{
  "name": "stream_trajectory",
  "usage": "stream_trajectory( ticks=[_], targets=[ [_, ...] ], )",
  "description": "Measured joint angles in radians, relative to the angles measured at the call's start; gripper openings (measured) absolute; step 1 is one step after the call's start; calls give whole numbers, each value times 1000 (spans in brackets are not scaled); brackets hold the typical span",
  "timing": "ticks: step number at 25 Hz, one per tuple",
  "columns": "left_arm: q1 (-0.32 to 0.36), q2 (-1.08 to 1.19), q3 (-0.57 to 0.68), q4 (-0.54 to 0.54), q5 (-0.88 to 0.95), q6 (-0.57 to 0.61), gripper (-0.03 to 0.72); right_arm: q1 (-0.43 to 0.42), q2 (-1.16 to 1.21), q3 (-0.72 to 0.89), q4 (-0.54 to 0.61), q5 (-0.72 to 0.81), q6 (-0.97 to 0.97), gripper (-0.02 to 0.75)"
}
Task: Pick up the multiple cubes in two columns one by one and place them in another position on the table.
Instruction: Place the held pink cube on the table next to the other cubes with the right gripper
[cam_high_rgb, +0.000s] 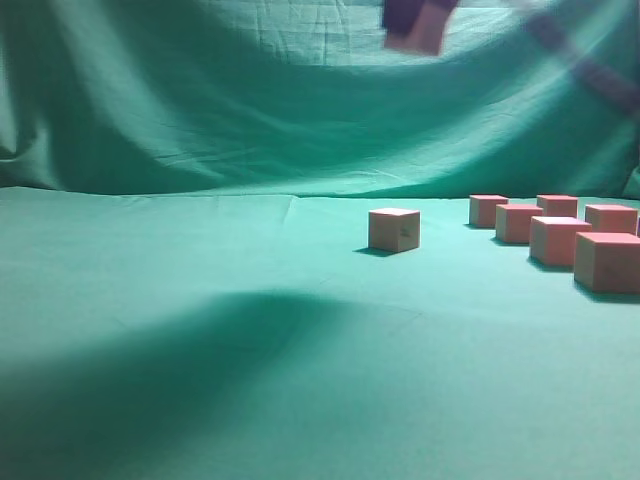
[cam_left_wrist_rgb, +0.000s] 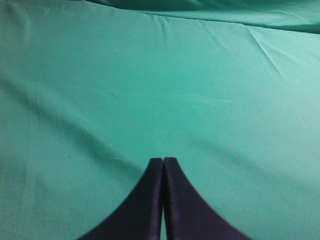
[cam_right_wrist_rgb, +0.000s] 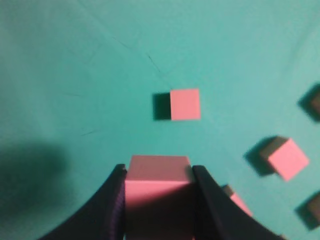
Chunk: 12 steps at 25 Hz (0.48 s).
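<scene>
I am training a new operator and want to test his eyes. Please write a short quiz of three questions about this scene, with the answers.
1. True or false: the right gripper is empty.
2. Which describes the left gripper?
A. open over a cube
B. shut, with only cloth below it
C. shut on a cube
3. In the exterior view, on which side of the lone cube does the group of cubes stand on the table?

Key
1. False: it is shut on a held cube, lifted high above the table.
2. B
3. On the right of it.
</scene>
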Motion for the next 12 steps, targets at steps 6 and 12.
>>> stream_trajectory(
  ticks=[6,12],
  targets=[
    [0,0,0,0,0,0,0,132,189,-150,-108,-74,-219,255],
    [0,0,0,0,0,0,0,150,303,-178,-135,-176,-357,255]
  ],
)
